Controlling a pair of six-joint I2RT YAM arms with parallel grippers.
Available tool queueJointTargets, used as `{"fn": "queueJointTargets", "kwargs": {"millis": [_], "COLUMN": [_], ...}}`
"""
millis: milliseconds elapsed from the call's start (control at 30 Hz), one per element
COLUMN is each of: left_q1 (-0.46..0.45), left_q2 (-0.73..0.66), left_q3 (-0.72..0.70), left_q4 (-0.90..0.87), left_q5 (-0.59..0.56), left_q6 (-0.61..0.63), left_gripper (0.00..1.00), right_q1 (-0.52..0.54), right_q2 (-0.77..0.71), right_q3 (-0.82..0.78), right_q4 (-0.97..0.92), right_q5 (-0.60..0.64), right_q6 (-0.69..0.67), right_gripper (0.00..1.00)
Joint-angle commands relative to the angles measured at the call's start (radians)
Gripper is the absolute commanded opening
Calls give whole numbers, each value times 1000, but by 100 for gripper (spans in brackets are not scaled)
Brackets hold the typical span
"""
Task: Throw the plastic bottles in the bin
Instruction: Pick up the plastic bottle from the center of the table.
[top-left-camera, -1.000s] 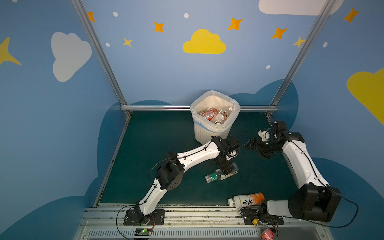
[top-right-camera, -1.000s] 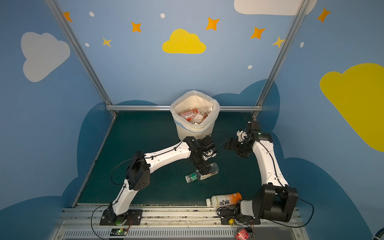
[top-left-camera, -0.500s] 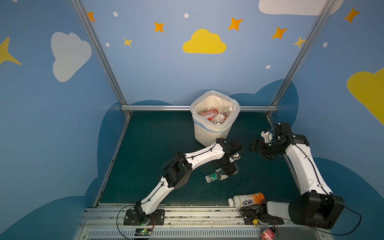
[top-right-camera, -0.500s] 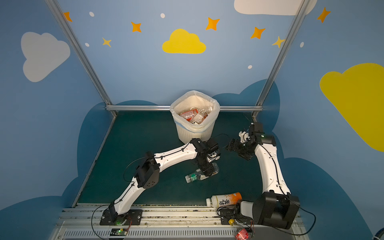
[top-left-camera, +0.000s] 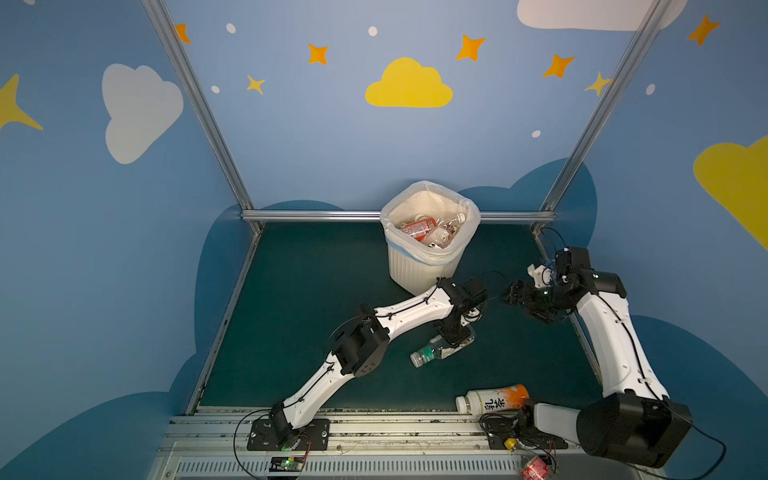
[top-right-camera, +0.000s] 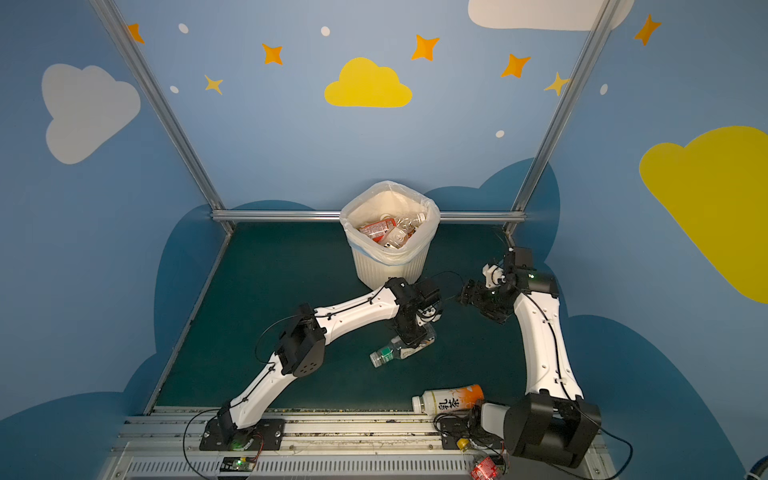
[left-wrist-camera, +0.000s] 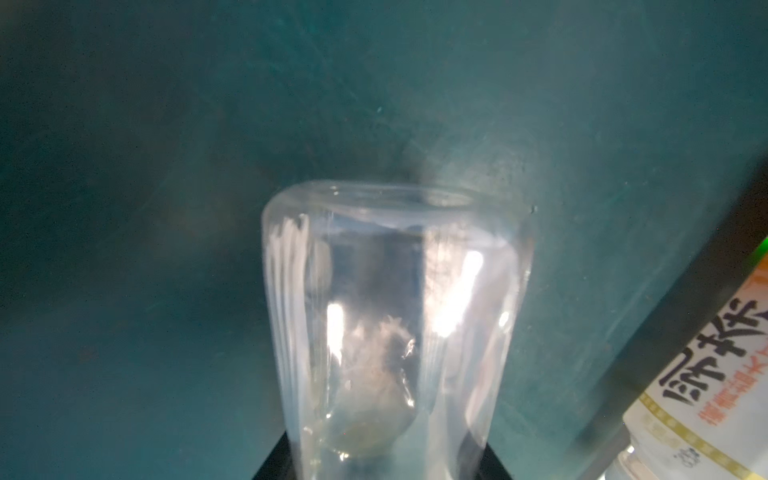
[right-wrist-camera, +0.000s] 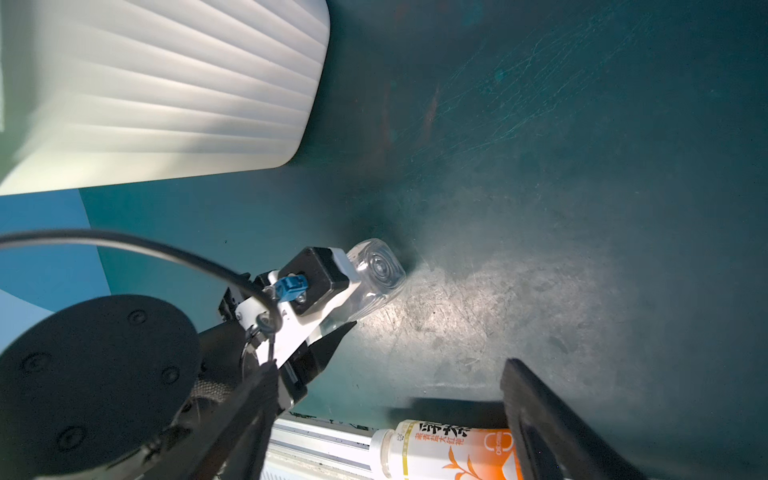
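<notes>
While the right pincer (top-left-camera: 510, 296) hangs with jaws apart and empty above the surface (top-left-camera: 311, 311), the left pincer (top-left-camera: 457, 338) is clamped on a clear bottle (top-left-camera: 434, 353) lying on its side. The hold sits on the lower body close to the base. The neck end, with green on it, sticks out sideways from the jaws in both top views; the right wrist view shows the bare base (right-wrist-camera: 380, 266) poking past the left pincer (right-wrist-camera: 332, 324) on the other side. Left wrist view: mostly the see-through body (left-wrist-camera: 390, 311), jaw tips just showing on both sides. The bottle looks empty, so I judge it very light, thin-walled, likely to dent under squeeze, smooth and a bit slippery. With the grip this far from the middle, the long neck end may swing or pivot on the lift; mid-body across the width would be steadier. The bin (top-left-camera: 419, 274) stands just beyond the left pincer, away from the arm bases, with several bottles (top-left-camera: 428, 230) already inside. One more, the orange-and-white labelled bottle (top-left-camera: 494, 401), lies on the near side of both pincers by the right arm's base. It looks heavier, maybe with liquid inside, though I cannot confirm that. Take it around the labelled middle, where the label should give better friction.
</notes>
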Motion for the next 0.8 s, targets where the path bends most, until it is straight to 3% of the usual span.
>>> {"fn": "queueJointTargets", "kwargs": {"millis": [0, 233, 333, 467, 567, 667, 767], "left_q1": [10, 72, 103, 135, 173, 231, 290], "left_q2": [-162, -432, -528, -686, -792, -831, -738], "left_q3": [-13, 31, 128, 112, 13, -50, 85], "left_q4": [-54, -170, -215, -89, 84, 234, 249], "left_q5": [-22, 5, -73, -267, -356, -371, -333], "left_q6": [-24, -95, -137, -182, -188, -175, -144], "left_gripper": [49, 52, 54, 55, 58, 62, 64], "right_q1": [-10, -16, -16, -13, -1, 18, 41], "right_q2": [-29, -38, -32, -22, -17, -5, 15], "right_q3": [-5, 24, 52, 79, 88, 101, 119], "right_q4": [-12, 15, 27, 51, 71, 74, 69], "right_q5": [12, -6, -35, -77, -87, -84, -77], "right_q6": [-6, 3, 10, 33, 48, 52, 53], "right_gripper": [85, 85, 85, 85, 85, 85, 85]}}
